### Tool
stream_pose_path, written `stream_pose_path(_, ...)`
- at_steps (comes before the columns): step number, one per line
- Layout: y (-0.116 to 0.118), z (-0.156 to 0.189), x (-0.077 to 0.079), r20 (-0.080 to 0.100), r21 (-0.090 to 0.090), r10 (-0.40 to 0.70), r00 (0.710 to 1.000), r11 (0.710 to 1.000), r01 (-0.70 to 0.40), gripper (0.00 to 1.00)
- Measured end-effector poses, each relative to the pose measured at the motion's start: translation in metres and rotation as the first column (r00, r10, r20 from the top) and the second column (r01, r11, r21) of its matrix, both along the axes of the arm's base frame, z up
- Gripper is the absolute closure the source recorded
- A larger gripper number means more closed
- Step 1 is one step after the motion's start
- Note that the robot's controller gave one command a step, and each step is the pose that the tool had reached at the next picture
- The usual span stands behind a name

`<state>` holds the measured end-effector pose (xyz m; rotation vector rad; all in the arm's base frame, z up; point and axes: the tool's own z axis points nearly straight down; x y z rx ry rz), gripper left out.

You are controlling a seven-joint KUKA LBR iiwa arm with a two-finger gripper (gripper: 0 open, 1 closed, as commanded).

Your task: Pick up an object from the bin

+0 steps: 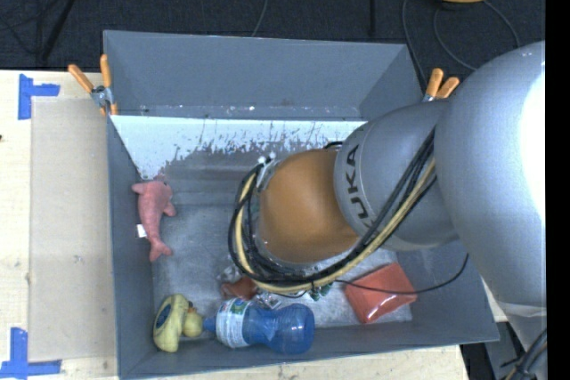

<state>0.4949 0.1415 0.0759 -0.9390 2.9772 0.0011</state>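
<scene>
1. Along the near edge of the grey bin [249, 76] a blue plastic bottle [267, 325] lies on its side, its labelled neck pointing towards the near left corner; a yellow duck toy [174, 322] sits in that corner, touching the bottle's neck end.
2. Towards the near right corner lies a red wedge-shaped thing [378, 292], apart from the bottle.
3. Just beyond the bottle, a small reddish-brown thing [239, 287] peeks out from under the arm's wrist; what it is cannot be told.
4. Over the bin's middle hangs the silver arm [463, 165], its orange cover [303, 209] ringed by black and yellow cables [245, 236]; the gripper sits beneath, and whether it is open, closed or holding anything cannot be told.
5. Near the left wall lies a pink dolphin toy [154, 214], well apart from the arm.
</scene>
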Motion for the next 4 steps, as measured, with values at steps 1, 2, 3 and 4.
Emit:
stream_pose_path(1, 0.000, 0.000, 0.000, 0.000, 0.000, 0.000, 1.000, 1.000, 0.000, 1.00)
stream_pose_path(2, 0.000, 0.004, -0.001, -0.007, -0.002, 0.000, 1.000, 1.000, 0.000, 1.00)
stream_pose_path(3, -0.001, 0.017, -0.003, -0.016, -0.005, 0.000, 1.000, 1.000, 0.000, 1.00)
stream_pose_path(4, -0.001, 0.029, -0.004, -0.021, -0.007, -0.001, 1.000, 1.000, 0.001, 1.00)
